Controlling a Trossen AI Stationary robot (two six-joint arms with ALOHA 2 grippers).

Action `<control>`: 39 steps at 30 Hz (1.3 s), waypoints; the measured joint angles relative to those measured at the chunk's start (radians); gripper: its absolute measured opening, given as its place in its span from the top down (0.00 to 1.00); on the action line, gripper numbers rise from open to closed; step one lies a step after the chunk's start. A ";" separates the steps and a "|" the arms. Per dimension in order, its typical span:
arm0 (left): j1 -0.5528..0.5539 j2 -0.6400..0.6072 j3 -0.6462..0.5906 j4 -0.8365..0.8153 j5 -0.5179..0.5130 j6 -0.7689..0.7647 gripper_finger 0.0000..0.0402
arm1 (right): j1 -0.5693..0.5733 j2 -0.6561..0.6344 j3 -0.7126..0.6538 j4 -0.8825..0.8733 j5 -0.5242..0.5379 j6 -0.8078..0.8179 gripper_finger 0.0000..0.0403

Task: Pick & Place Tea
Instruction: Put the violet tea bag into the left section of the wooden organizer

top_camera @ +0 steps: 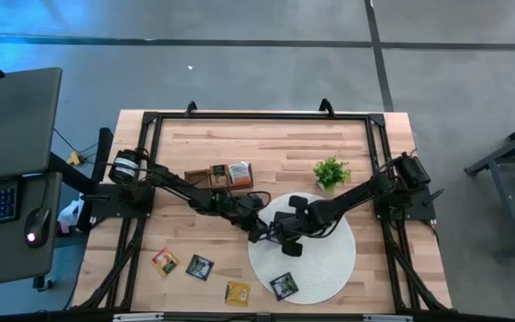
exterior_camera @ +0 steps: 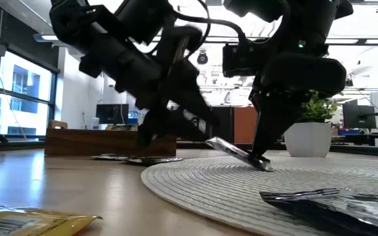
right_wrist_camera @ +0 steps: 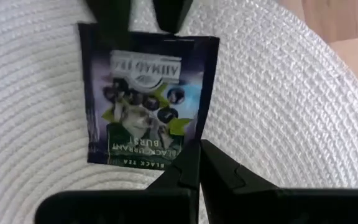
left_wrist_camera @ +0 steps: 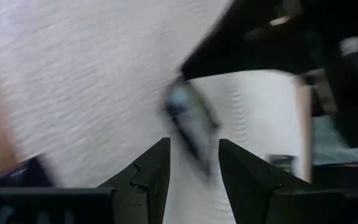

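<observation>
High view: left gripper point(top_camera: 259, 234) and right gripper point(top_camera: 286, 240) met over round white mat point(top_camera: 333, 268); 4 loose packets toward the near edge.

Low view: black packet point(exterior_camera: 236, 151) tilted, 1 edge on mat, other edge lifted.

Left wrist view: fingers parted, nothing gripped, packet edge-on just ahead.

Right wrist view: fingers point(right_wrist_camera: 199, 167) pinched together on packet's edge. Hold thin; likely slip or tear if both arms pull, or collision between grippers.
</observation>
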 joint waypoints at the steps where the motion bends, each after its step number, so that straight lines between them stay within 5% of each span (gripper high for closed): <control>1: 0.000 0.001 -0.001 -0.015 -0.007 0.000 0.66 | 0.000 0.000 0.000 0.001 0.003 -0.004 1.00; 13: 0.000 0.001 -0.001 -0.009 -0.008 0.042 0.67 | 0.000 0.000 0.001 0.054 0.042 -0.035 1.00; 22: 0.000 0.001 -0.001 -0.016 -0.005 0.094 0.96 | 0.000 0.000 0.001 0.099 0.108 -0.110 1.00; 26: 0.000 0.001 -0.001 -0.043 -0.040 0.107 0.96 | 0.000 0.000 0.001 0.102 0.111 -0.112 0.99; 34: -0.004 -0.074 -0.002 -0.152 -0.057 0.173 0.99 | 0.000 -0.050 0.001 0.116 0.078 -0.128 0.85; 39: -0.059 -0.228 -0.001 -0.320 -0.102 0.252 0.99 | -0.001 -0.128 0.001 0.138 0.086 -0.105 0.72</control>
